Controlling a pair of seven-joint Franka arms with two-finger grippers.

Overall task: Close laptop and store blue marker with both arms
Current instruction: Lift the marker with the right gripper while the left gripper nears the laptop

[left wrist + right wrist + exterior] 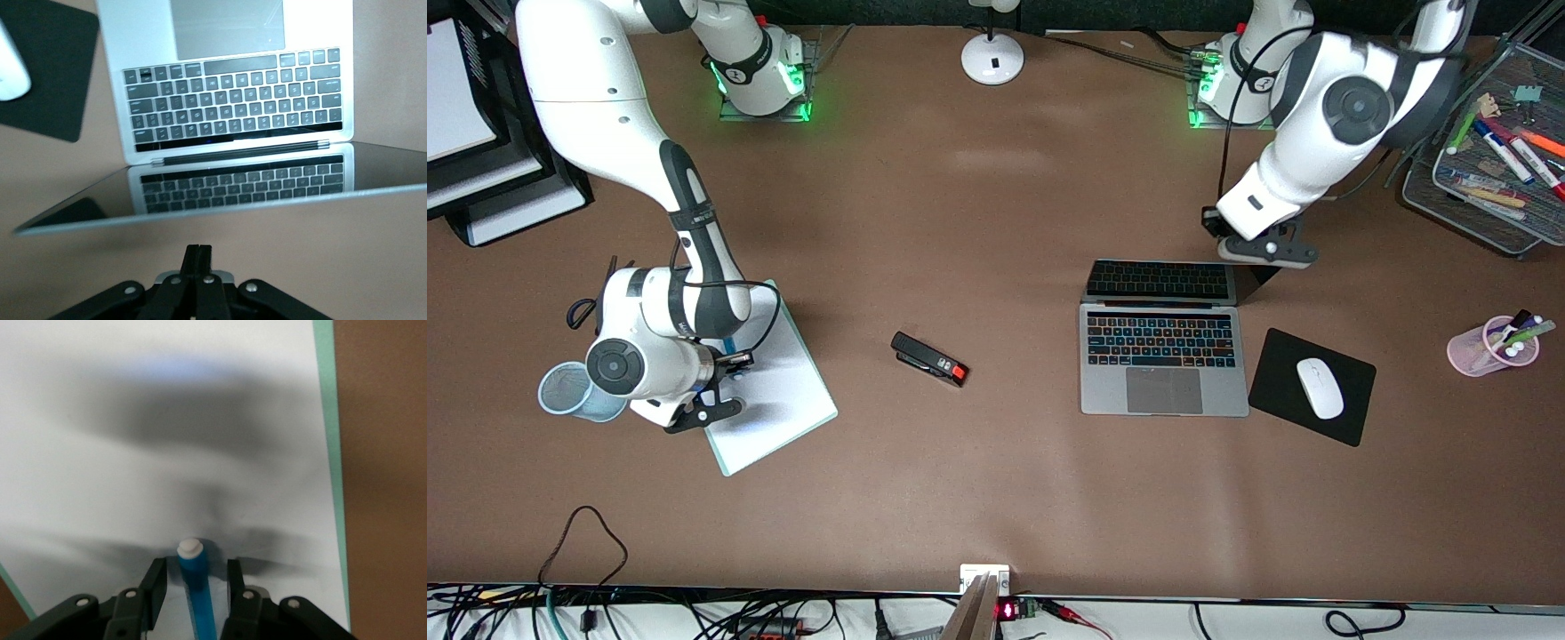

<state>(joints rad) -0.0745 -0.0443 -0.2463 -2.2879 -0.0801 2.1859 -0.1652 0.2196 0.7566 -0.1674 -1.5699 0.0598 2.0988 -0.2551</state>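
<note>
The laptop lies open on the table, with its screen raised and tilted. It also shows in the left wrist view. My left gripper is shut and empty beside the corner of the lid toward the left arm's end. In the left wrist view its fingertips stand a little apart from the lid's edge. My right gripper is open, low over a white notepad. The blue marker lies on the pad between its fingers. The marker's pale end points away from the wrist. In the front view the arm mostly hides the marker.
A black stapler lies mid-table. A black mouse pad with a white mouse sits beside the laptop. A pink pen cup and a mesh tray stand at the left arm's end. A blue mesh cup stands by the notepad.
</note>
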